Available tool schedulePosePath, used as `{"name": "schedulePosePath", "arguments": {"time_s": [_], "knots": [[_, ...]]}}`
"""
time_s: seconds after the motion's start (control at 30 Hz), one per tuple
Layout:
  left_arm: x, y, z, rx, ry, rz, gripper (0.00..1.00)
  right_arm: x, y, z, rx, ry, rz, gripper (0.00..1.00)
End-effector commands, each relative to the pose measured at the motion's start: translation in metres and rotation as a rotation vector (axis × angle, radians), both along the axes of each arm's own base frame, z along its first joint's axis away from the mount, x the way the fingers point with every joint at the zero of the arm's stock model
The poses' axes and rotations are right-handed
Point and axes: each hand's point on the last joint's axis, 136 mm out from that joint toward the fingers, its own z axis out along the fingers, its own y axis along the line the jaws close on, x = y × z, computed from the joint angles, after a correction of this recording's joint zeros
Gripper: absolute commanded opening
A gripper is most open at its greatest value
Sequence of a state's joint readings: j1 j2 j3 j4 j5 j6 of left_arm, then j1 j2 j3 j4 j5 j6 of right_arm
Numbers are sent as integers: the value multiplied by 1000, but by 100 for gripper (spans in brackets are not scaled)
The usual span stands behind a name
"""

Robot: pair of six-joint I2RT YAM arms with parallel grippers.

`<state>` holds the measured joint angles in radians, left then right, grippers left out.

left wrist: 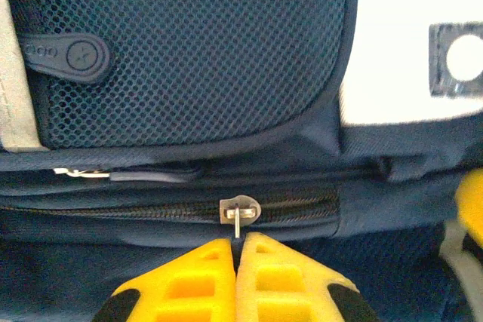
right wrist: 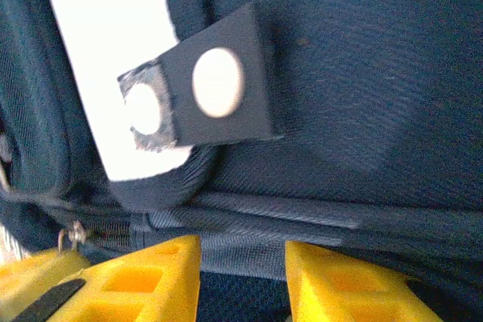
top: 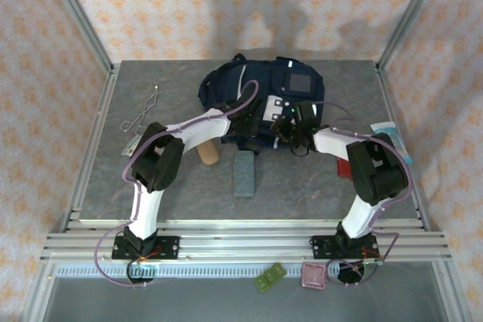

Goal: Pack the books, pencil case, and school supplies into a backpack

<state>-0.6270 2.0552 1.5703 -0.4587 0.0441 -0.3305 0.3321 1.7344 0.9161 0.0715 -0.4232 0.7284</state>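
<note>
Below the left claw (left wrist: 237, 250) its pinched zipper pull (left wrist: 238, 225) vanished between the fingers, and the backpack (left wrist: 189, 58) ran off-frame.

The backpack (top: 260, 99) lies flat at the far centre of the table, navy blue with white stripe trims and a grey square patch; its zip is closed. A grey-blue flat rectangular case (top: 244, 173) lies just near of it. A tan rounded oblong case (top: 208, 155) lies to the left of that case, partly hidden.
</note>
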Motion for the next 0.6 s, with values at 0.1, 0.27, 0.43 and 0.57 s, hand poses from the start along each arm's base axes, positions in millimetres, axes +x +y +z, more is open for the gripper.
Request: {"name": "schedulePosePath", "arguments": {"time_s": [0.1,0.27,0.43,0.57], "knots": [[9,46,17,217,-90,30,0,1,-86,-26,-160,71,-272,35],[22,96,18,313,-104,142,0,1,-103,-30,-183,81,-310,35],[30,125,37,315,-137,209,0,1,-110,-34,-194,94,-321,35],[29,122,54,289,-161,195,0,5,-110,-32,-186,86,-320,35]]}}
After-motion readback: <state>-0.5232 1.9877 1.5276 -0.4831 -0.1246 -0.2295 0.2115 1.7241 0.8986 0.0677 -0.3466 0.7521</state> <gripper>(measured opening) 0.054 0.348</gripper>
